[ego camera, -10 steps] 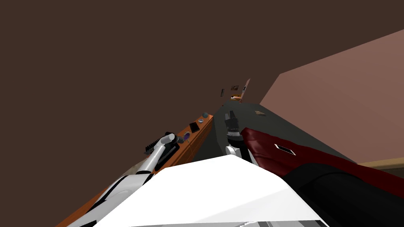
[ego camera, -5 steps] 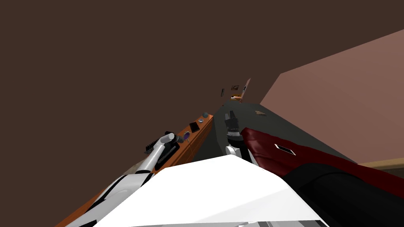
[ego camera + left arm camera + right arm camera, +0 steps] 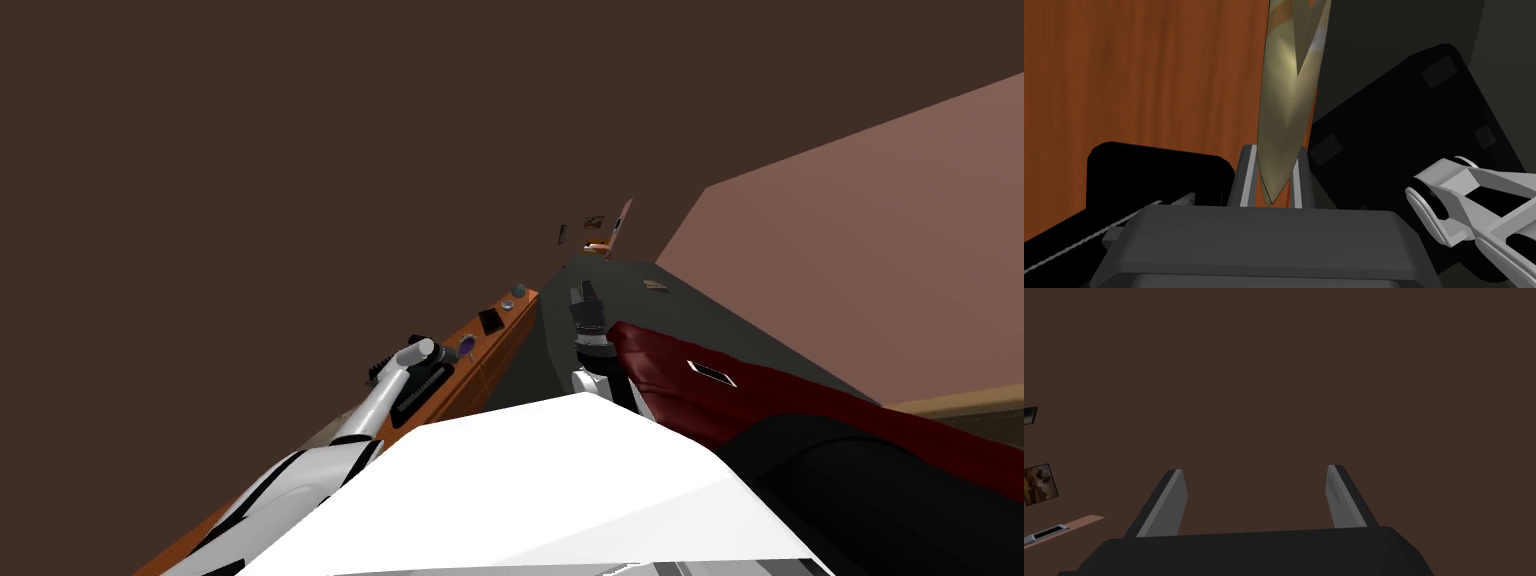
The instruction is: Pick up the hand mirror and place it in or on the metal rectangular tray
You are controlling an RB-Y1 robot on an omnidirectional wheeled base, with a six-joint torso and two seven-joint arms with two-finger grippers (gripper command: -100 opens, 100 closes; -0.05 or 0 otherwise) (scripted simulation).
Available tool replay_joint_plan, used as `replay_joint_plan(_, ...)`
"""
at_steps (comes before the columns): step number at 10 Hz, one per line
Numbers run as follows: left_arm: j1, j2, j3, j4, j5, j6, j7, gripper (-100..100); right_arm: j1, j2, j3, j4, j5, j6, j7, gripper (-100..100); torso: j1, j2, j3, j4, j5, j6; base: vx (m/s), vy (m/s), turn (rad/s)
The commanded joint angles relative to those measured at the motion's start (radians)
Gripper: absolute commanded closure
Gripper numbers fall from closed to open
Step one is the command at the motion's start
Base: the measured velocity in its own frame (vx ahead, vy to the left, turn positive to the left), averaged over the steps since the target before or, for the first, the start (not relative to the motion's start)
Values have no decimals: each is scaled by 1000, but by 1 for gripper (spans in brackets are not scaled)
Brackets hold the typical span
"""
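The left gripper (image 3: pixel 1274 148) is seen clamped on the hand mirror (image 3: pixel 1286 100). Both fingers are pressed to the sides of a thin olive-gold disc viewed edge-on, with its lower tip down between them at the gripper body. The mirror is held over an orange-brown wooden top (image 3: pixel 1149 75); whether it is clear of the wood cannot be told. A black thing (image 3: pixel 1154 170) with a toothed edge is seen just beside the gripper, and what it is cannot be told.

In the head view the left arm is stretched over the wooden top on the robot's left, with a small purple spot (image 3: pixel 466 344) at the gripper's tip.

The right gripper (image 3: pixel 1255 469) is held with fingers wide apart and nothing between them, forward of the chest over a dark grey floor (image 3: pixel 700 320).

A light-rimmed rectangular tray (image 3: pixel 712 373) is seen lying on a red cushion (image 3: pixel 680 400) to the right, well apart from the mirror.

Farther along the wooden top, a small black rectangle (image 3: pixel 491 321) and two bluish round things (image 3: pixel 512 297) are seen near its far end.
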Motion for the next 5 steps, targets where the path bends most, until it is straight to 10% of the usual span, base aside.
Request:
replay_joint_plan(1,5,28,29,12,11,6,3,100,0,0,0,0,0,0,0,0,0,0,0,0,0,0,-93,-52,-46)
replay_joint_plan(5,16,98,103,60,47,14,-9,100,0,0,0,0,0,0,0,0,-1,1,1,1,-1,-1,-73,-36,-50)
